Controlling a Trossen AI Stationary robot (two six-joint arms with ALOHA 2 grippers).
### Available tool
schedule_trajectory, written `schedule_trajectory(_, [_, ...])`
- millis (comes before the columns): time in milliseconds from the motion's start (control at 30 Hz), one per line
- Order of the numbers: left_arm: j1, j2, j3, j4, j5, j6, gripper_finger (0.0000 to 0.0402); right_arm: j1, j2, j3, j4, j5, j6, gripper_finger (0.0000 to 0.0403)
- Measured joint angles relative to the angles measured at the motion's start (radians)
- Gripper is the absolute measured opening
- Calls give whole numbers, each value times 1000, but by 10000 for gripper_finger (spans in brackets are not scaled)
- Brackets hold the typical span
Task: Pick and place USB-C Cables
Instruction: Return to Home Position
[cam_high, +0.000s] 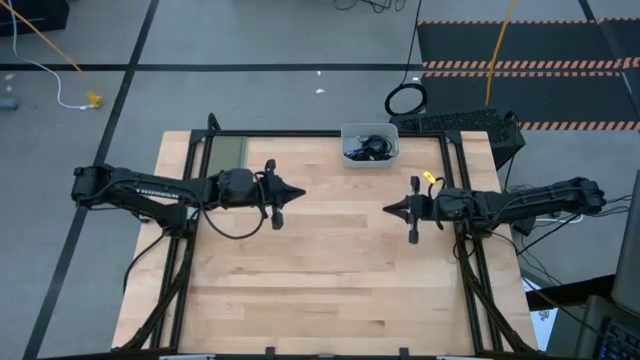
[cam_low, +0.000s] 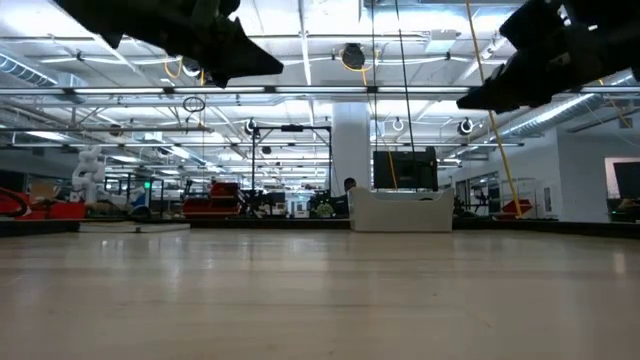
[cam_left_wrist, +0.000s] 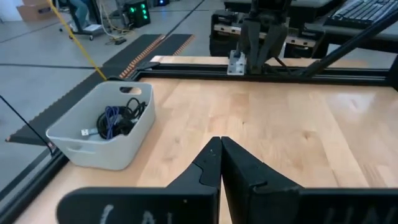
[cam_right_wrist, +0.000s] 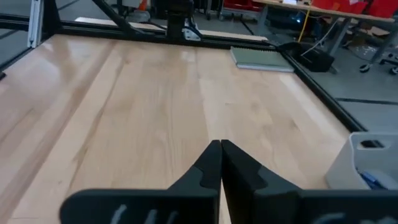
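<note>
Both closed and empty: left gripper (cam_high: 302, 192), right gripper (cam_high: 386, 209). Thin black and blue-purple USB-C cables (cam_left_wrist: 115, 121) lie in the white plastic bin (cam_left_wrist: 106, 149) at the far edge of the tabletop (cam_high: 330, 270); I judge only homing remains.

- We count two grippers: left gripper (cam_high: 298, 191), right gripper (cam_high: 390, 209).
- One white bin (cam_high: 370, 164) at the far edge of the table (cam_high: 330, 280).
- One blue-purple cable (cam_left_wrist: 112, 119) inside; black cables (cam_left_wrist: 129, 112) too tangled for us to count.
- One green pad (cam_high: 225, 153), far left corner.

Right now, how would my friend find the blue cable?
Look near the middle of the wooden table's far edge: a white bin sits there. Inside, the blue-purple cable lies beside black cables; it is the only coloured one.
</note>
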Motion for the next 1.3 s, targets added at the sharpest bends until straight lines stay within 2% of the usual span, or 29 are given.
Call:
schedule_trajectory(367, [-20,0,-160,233,34,-11,10,32,-59,-74,9,0,50,0])
schedule_trajectory(533, [-20,0,-218,322,34,-22,10,59,-106,-134,85,0,53,0])
schedule_trajectory(933, [-24,0,-239,387,34,-31,10,82,-176,-220,191,-26,31,0])
schedule_trajectory(1300, [-24,0,-239,391,33,-29,10,82,-257,-222,120,-27,18,0])
